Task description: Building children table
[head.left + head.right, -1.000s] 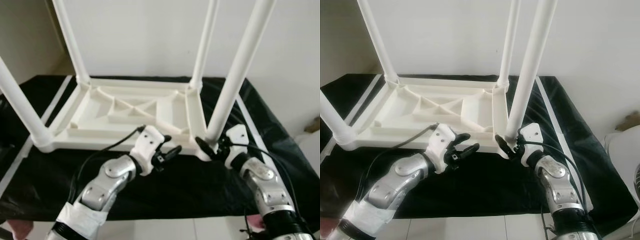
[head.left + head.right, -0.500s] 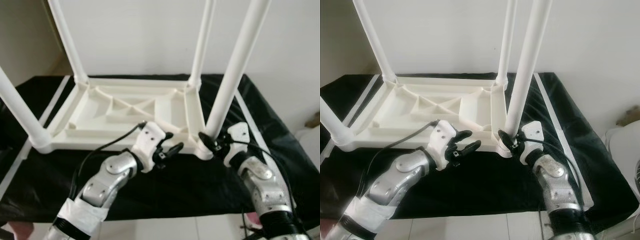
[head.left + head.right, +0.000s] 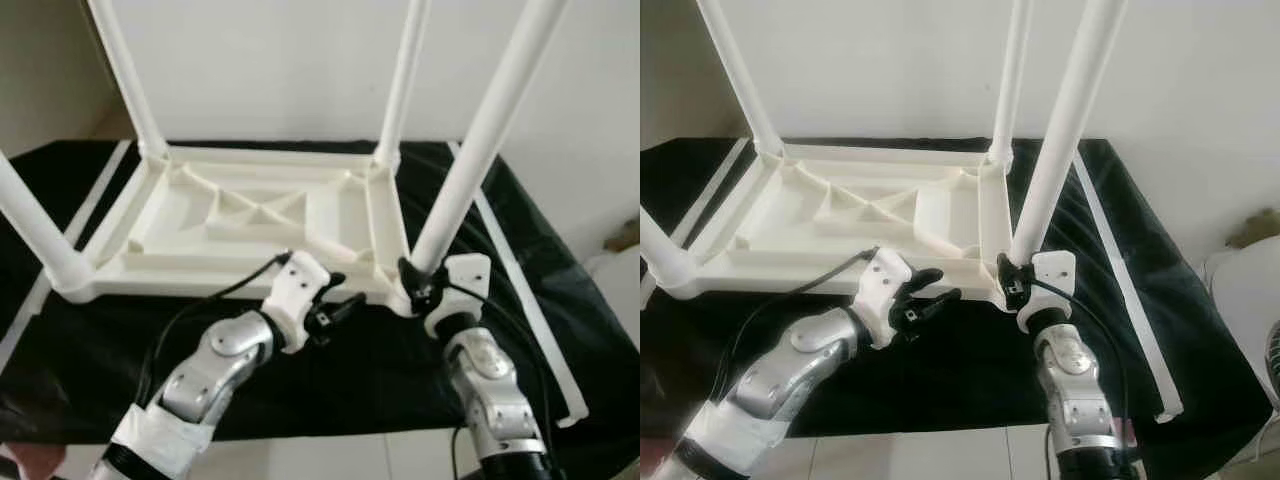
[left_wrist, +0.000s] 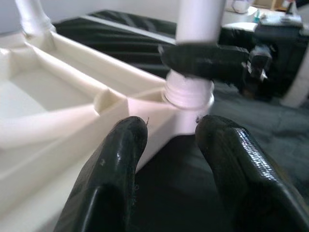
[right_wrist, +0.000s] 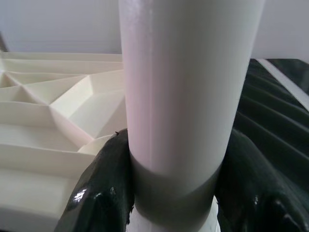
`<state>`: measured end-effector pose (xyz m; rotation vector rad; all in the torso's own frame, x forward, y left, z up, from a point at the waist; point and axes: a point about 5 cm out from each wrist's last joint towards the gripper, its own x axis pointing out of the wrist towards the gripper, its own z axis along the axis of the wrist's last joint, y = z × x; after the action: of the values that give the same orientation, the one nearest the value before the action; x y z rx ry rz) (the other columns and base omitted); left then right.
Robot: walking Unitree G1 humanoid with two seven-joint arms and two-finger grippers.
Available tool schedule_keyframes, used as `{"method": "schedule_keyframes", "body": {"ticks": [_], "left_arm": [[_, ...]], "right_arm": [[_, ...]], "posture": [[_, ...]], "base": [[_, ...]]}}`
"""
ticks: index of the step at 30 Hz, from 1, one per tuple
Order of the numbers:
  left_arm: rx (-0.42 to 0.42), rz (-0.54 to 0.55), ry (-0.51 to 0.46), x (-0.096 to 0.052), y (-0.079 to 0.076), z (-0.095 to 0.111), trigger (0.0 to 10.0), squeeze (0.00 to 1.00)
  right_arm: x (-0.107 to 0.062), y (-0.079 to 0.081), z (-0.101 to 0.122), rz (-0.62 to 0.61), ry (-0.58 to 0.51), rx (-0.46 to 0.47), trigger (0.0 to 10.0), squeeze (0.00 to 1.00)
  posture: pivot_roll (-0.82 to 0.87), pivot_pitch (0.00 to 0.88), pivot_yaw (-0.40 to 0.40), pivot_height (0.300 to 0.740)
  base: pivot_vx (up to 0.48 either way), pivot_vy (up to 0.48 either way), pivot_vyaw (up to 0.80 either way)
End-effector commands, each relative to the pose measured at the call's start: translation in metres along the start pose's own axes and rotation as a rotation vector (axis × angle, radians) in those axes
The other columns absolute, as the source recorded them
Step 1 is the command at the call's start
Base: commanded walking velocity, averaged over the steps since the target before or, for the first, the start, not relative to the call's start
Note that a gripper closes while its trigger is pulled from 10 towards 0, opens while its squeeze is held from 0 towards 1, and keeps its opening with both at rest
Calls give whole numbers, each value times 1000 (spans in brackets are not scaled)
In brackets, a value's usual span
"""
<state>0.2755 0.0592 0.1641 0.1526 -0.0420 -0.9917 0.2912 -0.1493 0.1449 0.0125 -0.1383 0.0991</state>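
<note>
The white plastic children's table [image 3: 250, 215] lies upside down on a black cloth [image 3: 330, 375] that covers the bench, with its ribbed underside facing up. Four white legs stand upright from the corner sockets.

The right end effector [image 3: 1012, 283] is clamped on the near right leg [image 3: 470, 165] just above its socket. The right wrist view shows one black finger [image 5: 104, 191] pressed against each side of the tube.

The left end effector [image 3: 335, 300] sits just in front of the near edge of the tabletop frame, close to the same corner. Its two fingers [image 4: 113, 169] are spread apart and hold nothing. The left wrist view shows the threaded base of the leg seated in the corner socket [image 4: 189, 104], with the right end effector wrapped around the tube above it.
</note>
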Motion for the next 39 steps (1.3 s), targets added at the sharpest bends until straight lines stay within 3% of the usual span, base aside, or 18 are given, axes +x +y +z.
{"method": "schedule_keyframes", "body": {"ticks": [1, 3, 6, 17, 18, 19, 20, 24, 28, 34, 35, 37, 38, 39], "left_arm": [[4, -121, 13, -1, -10, -2, 10000, 0], [15, -96, 14, -5, -9, -2, 10000, 0], [14, -83, 18, -8, -7, -3, 10000, 0], [18, -82, 20, -6, -7, -3, 10000, 0], [18, -83, 20, -6, -7, -3, 10000, 0], [18, -83, 21, -6, -8, -3, 10000, 0], [15, -84, 20, -6, -8, -3, 10000, 0], [11, -89, 14, -3, -8, -2, 10000, 0], [14, -89, 8, -1, -8, -1, 10000, 0], [19, -95, 4, 1, -8, 0, 10000, 0], [21, -95, 3, 1, -7, 0, 10000, 0], [21, -97, 2, 1, -7, 1, 10000, 0], [23, -100, 2, 2, -7, 1, 10000, 0], [23, -100, 2, 2, -7, 1, 10000, 0]], "right_arm": [[-11, -5, -26, -92, 133, 21, 10000, 0], [-18, -1, -27, -197, 152, 49, 10000, 0], [-20, 5, -25, -237, 157, 74, 10000, 0], [-21, 16, -23, -240, 187, 102, 10000, 0], [-22, 17, -23, -239, 187, 102, 10000, 39], [-22, 18, -23, -237, 186, 103, 10000, 333], [-22, 19, -20, -230, 171, 116, 10000, 1000], [-18, 20, -10, -193, 120, 143, 10000, 1000], [-17, 17, -4, -140, 104, 107, 10000, 1000], [-18, 3, 2, -66, 82, 74, 10000, 1000], [-18, -3, 4, -26, 74, 50, 10000, 0], [-18, -8, 6, 6, 60, 26, 10000, 0], [-16, -17, 12, 114, 34, -14, 10000, 0], [-16, -17, 12, 114, 34, -14, 10000, 0]], "posture": [[-111, 137, -3, 740], [-105, 147, -7, 740], [-107, 147, -7, 740], [-112, 146, -7, 740], [-118, 143, -5, 740], [-121, 143, -3, 740], [-130, 141, 1, 740], [-139, 138, 2, 740], [-148, 133, -2, 740], [-155, 137, 1, 740], [-158, 134, 4, 740], [-156, 137, 6, 740], [-155, 137, 9, 740], [-155, 137, 9, 740]], "base": [[0, 0, 0], [0, 0, 0], [0, 0, 0], [0, 0, 0], [0, 0, 0], [0, 0, 0], [0, 0, 0], [0, 0, 0], [0, 0, 0], [0, 0, 0], [0, 0, 0], [0, 0, 0], [0, 0, 0], [0, 0, 0]]}}
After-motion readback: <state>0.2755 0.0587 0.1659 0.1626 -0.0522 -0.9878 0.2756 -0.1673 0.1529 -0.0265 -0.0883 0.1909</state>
